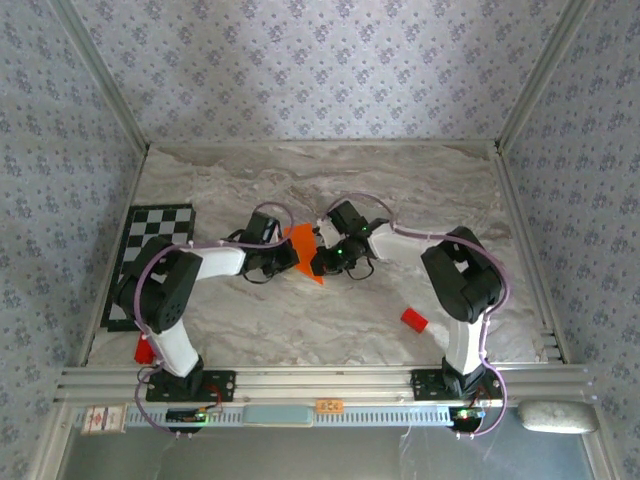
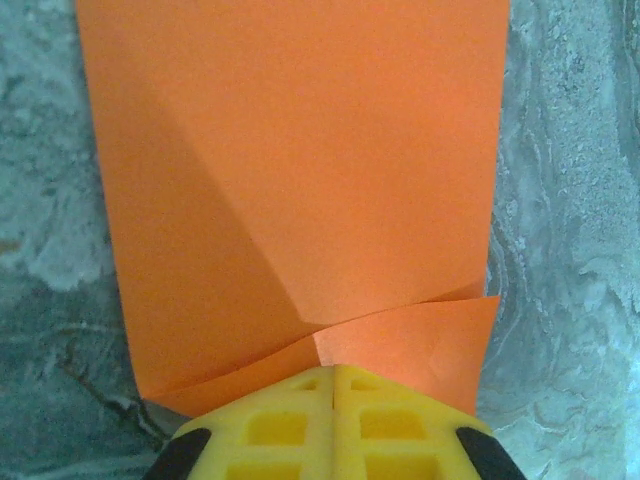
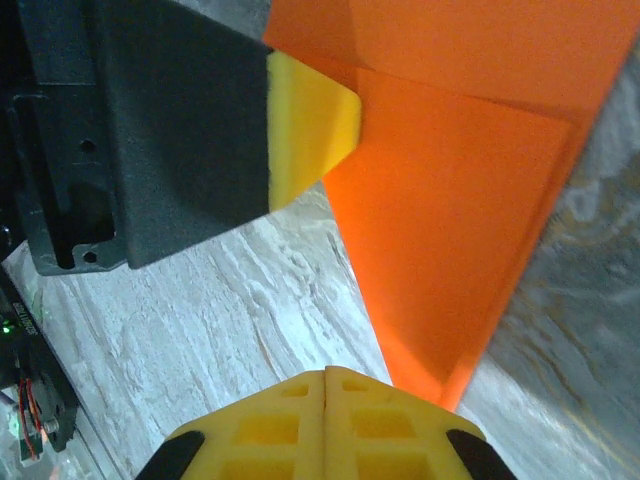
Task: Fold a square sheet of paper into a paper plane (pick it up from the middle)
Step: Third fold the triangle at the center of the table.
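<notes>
Tapering creased paper (image 2: 300, 170) (matte orange), marbled table (image 2: 565, 250)

Left arm (image 1: 165, 290): elbow high over its base, forearm running right toward the middle; left gripper (image 1: 284, 256) angled downward, yellow fingers (image 2: 300, 400) pressed together with no gap; right arm (image 1: 465, 275) mirrored, forearm running left; right gripper (image 3: 327, 372) likewise closed tight; the two grippers sit just beside each other.

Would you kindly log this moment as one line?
orange paper: partly folded, no plane yet | left gripper: shut, tips at paper edge | right gripper: shut, near paper corner
</notes>
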You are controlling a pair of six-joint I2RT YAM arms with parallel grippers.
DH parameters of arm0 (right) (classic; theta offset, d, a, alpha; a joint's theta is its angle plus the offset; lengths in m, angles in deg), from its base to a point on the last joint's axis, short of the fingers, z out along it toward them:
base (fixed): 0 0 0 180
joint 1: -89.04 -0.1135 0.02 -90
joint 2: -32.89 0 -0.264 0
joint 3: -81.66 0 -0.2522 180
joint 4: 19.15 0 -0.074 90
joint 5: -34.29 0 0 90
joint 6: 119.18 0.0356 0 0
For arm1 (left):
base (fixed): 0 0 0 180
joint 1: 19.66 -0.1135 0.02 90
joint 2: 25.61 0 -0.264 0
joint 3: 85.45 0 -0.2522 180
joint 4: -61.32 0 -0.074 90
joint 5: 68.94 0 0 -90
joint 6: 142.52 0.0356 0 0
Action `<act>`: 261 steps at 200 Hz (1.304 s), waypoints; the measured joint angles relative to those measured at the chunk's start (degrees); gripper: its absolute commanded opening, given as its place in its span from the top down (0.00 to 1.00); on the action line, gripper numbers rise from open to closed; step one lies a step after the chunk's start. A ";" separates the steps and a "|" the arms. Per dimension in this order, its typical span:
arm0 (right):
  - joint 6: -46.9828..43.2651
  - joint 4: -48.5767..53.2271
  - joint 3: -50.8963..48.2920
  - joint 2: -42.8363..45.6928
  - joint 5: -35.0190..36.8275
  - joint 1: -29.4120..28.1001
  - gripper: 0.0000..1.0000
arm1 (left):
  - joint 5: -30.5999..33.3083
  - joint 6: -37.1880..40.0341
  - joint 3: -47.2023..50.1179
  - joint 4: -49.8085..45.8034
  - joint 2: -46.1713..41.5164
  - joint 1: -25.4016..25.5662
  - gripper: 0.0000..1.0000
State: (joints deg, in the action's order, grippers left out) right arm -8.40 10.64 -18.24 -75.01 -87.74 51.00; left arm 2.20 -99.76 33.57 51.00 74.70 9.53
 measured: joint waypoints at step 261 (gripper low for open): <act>-2.43 -3.85 -4.02 -1.95 1.16 -0.07 0.97 | -5.66 2.45 -2.82 -1.97 2.95 -2.58 1.00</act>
State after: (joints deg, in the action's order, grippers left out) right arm -10.83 6.79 -22.26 -76.96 -86.58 50.93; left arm -3.46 -97.32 30.75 49.03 77.65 6.95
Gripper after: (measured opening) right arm 0.056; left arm 0.041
